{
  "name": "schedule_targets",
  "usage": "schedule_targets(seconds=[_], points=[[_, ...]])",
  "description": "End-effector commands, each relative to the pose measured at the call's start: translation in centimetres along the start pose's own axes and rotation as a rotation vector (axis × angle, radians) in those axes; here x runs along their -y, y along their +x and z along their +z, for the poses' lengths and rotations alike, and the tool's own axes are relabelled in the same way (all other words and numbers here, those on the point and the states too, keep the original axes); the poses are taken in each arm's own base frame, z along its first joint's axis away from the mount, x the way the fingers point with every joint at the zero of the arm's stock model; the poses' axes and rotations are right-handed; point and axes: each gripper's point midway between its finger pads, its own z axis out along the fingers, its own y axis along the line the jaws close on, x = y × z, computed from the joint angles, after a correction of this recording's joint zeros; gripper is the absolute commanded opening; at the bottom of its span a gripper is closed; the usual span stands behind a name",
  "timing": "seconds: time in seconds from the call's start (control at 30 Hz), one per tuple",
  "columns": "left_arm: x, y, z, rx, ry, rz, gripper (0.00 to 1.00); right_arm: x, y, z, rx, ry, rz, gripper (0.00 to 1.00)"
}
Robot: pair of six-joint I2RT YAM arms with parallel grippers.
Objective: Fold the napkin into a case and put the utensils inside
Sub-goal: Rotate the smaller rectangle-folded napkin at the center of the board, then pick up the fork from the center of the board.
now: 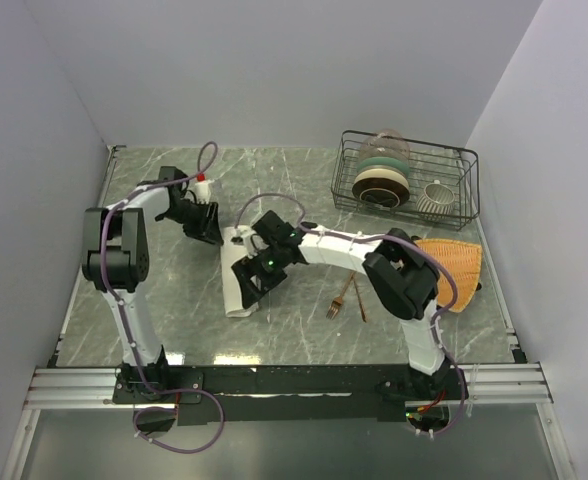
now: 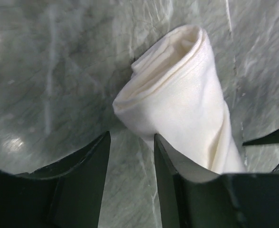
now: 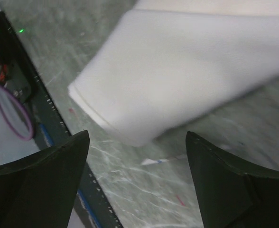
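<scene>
Cream napkin (image 1: pixel 235 292) folded long | left gripper (image 2: pixel 130 138) at its far end, slightly parted, empty | right gripper (image 3: pixel 137 137) over its near end, spread wide | utensils (image 1: pixel 345 298) lying off to its right

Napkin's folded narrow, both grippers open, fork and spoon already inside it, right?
Not inside: the fork and spoon lie on the table, right of the folded napkin, as the top external view shows. The rest holds.
</scene>
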Motion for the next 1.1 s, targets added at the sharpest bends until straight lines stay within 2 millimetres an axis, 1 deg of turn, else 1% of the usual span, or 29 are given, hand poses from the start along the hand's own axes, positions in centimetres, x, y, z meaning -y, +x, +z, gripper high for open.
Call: schedule_targets(seconds=[0.0,0.03,0.07,0.1,0.13,0.17,0.2,0.23,0.27,0.3,0.33,0.37,0.4,0.43,0.47,0.5,0.57,0.6,0.63,0.67,0.7,0.77,0.8,0.83,0.87,0.9,0.93,0.97,1.07], points=[[2.6,-6.9,-7.4,0.353,0.013,0.109,0.49,0.6,-4.9,-7.8,0.222,0.134,-0.062,0.94],[3.4,-8.0,-8.9,0.412,-0.001,0.145,0.52,-0.3,-6.2,-10.9,0.301,0.166,-0.106,0.96],[3.9,-8.9,-10.3,0.46,-0.024,0.182,0.52,0.3,-6.8,-12.7,0.348,0.222,-0.119,0.99],[5.5,-10.6,-13.3,0.558,-0.057,0.256,0.53,0.3,-7.1,-14.2,0.376,0.258,-0.157,1.0],[6.1,-11.3,-14.6,0.598,-0.078,0.278,0.56,-0.7,-7.7,-16.8,0.437,0.288,-0.196,1.0],[6.7,-12.0,-16.1,0.637,-0.106,0.309,0.56,-0.6,-7.4,-17.9,0.454,0.319,-0.211,1.0],[8.0,-12.4,-18.1,0.681,-0.127,0.358,0.56,0.2,-7.3,-19.2,0.471,0.384,-0.256,1.0],[8.6,-12.6,-19.2,0.7,-0.144,0.401,0.58,-0.6,-7.3,-21.4,0.521,0.414,-0.297,1.0],[9.4,-12.8,-20.3,0.722,-0.156,0.438,0.61,0.2,-6.1,-21.6,0.506,0.452,-0.319,1.0],[10.7,-12.8,-21.9,0.754,-0.167,0.483,0.62,0.9,-4.8,-22.0,0.446,0.5,-0.429,1.0],[11.3,-12.6,-22.5,0.758,-0.171,0.519,0.67,0.5,-3.9,-23.3,0.432,0.516,-0.517,1.0],[12.3,-12.3,-23.6,0.777,-0.176,0.556,0.69,1.4,-1.8,-22.8,0.366,0.514,-0.577,1.0],[13.1,-12.0,-23.8,0.778,-0.155,0.577,0.7,1.9,0.1,-23.1,0.296,0.466,-0.707,1.0],[13.4,-11.2,-23.6,0.755,-0.14,0.586,0.7,1.8,1.4,-23.7,0.269,0.45,-0.785,1.0],[14.0,-10.8,-24.0,0.755,-0.129,0.61,0.69,2.7,3.3,-23.2,0.201,0.435,-0.834,1.0],[14.8,-10.2,-23.7,0.741,-0.089,0.628,0.69,3.5,5.3,-23.0,0.098,0.417,-0.942,1.0],[15.4,-9.3,-23.5,0.724,-0.055,0.635,0.69,5.0,8.0,-22.6,-0.002,0.371,-1.015,1.0],[15.6,-9.1,-23.4,0.719,-0.042,0.631,0.69,5.6,8.7,-22.5,-0.046,0.351,-1.113,0.99],[15.8,-8.8,-23.1,0.714,-0.018,0.612,0.69,6.3,9.2,-22.4,-0.068,0.338,-1.141,0.99],[15.8,-8.2,-22.5,0.693,0.006,0.593,0.69,6.7,10.0,-21.8,-0.095,0.303,-1.189,0.98],[15.8,-7.9,-22.2,0.678,0.021,0.583,0.68,7.2,10.1,-21.5,-0.13,0.281,-1.292,0.95],[15.9,-7.2,-21.2,0.635,0.069,0.554,0.66,8.3,10.6,-20.5,-0.171,0.228,-1.344,0.92],[15.9,-6.3,-20.7,0.597,0.088,0.523,0.66,8.8,10.6,-20.2,-0.193,0.207,-1.407,0.89],[15.8,-6.0,-20.5,0.583,0.091,0.518,0.65,9.7,10.9,-19.3,-0.221,0.168,-1.406,0.89],[15.6,-5.8,-20.5,0.575,0.081,0.508,0.64,10.2,10.4,-19.3,-0.223,0.17,-1.415,0.88],[15.6,-5.3,-20.4,0.563,0.08,0.497,0.64,11.0,10.6,-18.5,-0.244,0.135,-1.416,0.86],[15.6,-5.1,-20.4,0.562,0.073,0.5,0.64,11.3,10.4,-18.3,-0.251,0.123,-1.419,0.85],[15.6,-4.7,-20.4,0.563,0.062,0.496,0.64,11.6,9.8,-18.3,-0.251,0.125,-1.428,0.84],[15.5,-3.9,-20.4,0.57,0.032,0.5,0.65,12.9,9.6,-17.5,-0.279,0.105,-1.442,0.76]])
